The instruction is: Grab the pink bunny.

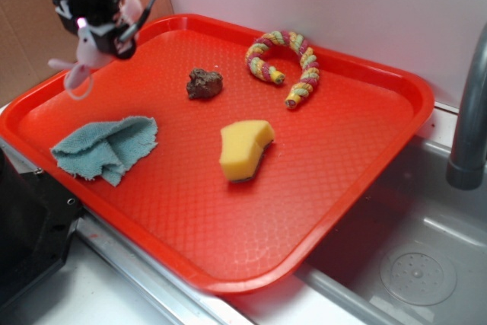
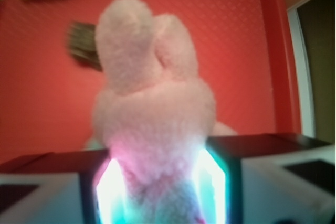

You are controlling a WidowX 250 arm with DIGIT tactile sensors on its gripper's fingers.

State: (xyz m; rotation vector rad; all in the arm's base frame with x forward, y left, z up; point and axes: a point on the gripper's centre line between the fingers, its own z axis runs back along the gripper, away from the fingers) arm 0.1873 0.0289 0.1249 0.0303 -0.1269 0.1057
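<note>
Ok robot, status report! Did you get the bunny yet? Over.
Hand shut on the small pale pink plush bunny. Bunny lifted clear above the red plastic tray. Nothing in the way.

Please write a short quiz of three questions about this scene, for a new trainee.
1. True or false: the gripper holds the bunny above the tray.
2. Which thing lies nearest the sponge? A) cloth B) brown lump C) rope toy
3. Fill in: in the wrist view, the bunny sits ____ the two fingers.

Key: 1 true; 2 C; 3 between.
</note>
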